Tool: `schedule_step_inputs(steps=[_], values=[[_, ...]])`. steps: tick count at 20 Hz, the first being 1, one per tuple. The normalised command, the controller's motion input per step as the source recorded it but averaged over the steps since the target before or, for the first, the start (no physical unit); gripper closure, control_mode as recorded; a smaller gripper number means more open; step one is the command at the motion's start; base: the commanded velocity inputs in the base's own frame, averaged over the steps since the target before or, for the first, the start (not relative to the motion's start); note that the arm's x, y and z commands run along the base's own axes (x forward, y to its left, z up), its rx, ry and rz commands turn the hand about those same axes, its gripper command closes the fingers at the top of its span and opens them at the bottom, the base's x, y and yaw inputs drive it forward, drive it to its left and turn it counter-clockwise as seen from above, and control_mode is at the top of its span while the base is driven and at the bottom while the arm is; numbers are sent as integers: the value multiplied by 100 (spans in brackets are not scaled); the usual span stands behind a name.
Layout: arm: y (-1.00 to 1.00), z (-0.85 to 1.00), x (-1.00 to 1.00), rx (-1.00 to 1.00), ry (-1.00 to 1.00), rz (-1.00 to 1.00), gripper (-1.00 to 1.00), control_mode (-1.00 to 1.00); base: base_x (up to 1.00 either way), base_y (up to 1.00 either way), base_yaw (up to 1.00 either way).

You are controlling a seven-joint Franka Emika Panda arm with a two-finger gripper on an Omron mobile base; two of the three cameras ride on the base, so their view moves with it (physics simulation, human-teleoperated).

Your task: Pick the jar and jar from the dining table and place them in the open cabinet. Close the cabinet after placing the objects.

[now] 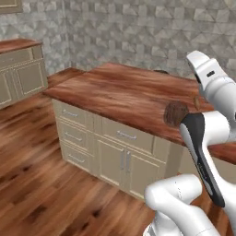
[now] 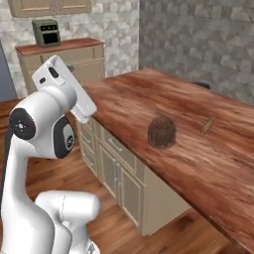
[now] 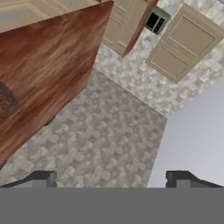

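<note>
1. The white arm [image 2: 44,124] is seen raised and folded at the table's near edge, its elbow bent and the hand held above the table [image 2: 198,149].
2. The pincer [image 3: 111,178] is held wide, its two dark fingertips [image 3: 41,177] well apart with nothing between them, pointed at the grey stone wall [image 3: 113,144].
3. One dark-lidded jar [image 2: 161,132] is seen standing upright on the table, near the near edge.
4. A second jar [image 2: 208,125] is seen farther right on the table, too blurred to describe.
5. A beige cabinet [image 1: 25,76] stands at the far left.
</note>
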Motion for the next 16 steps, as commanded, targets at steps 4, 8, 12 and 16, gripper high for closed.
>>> schedule_step_inputs(steps=[4,8,12,16], values=[[0,0,0,0,0,0,-100,100,81,26,-45],[0,0,0,0,0,0,-100,100,67,30,-46],[0,0,0,0,0,0,-100,100,36,32,-52],[0,0,0,0,0,0,-100,100,25,34,-55]])
